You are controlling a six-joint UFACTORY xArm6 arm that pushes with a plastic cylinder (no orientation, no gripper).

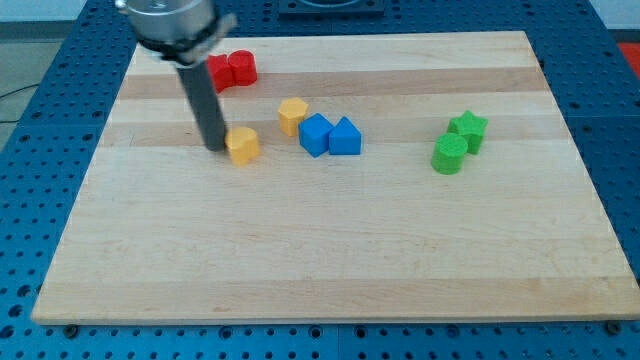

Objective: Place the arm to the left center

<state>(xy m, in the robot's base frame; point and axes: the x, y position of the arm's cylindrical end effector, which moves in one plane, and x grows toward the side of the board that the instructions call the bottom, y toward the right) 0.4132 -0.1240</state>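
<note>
Wooden desk (330,250) carries every block; no containers are present. My tip (214,148) rests in the upper left part, holding nothing, touching or just beside a yellow block (243,145) on its right. Red blocks (231,70) sit above it; a second yellow block (292,115), blue blocks (330,135) and green blocks (458,142) lie further right. Left centre lies down-left of my tip, unobstructed.

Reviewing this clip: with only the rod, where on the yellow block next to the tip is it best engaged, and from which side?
No grip is possible, only a push. My tip sits right at the view's left face of the yellow block, seemingly touching. That left face is probably the best contact, low and centred, sliding it toward the view's right. The other yellow block and blue blocks lie that way, so keep it short.
</note>
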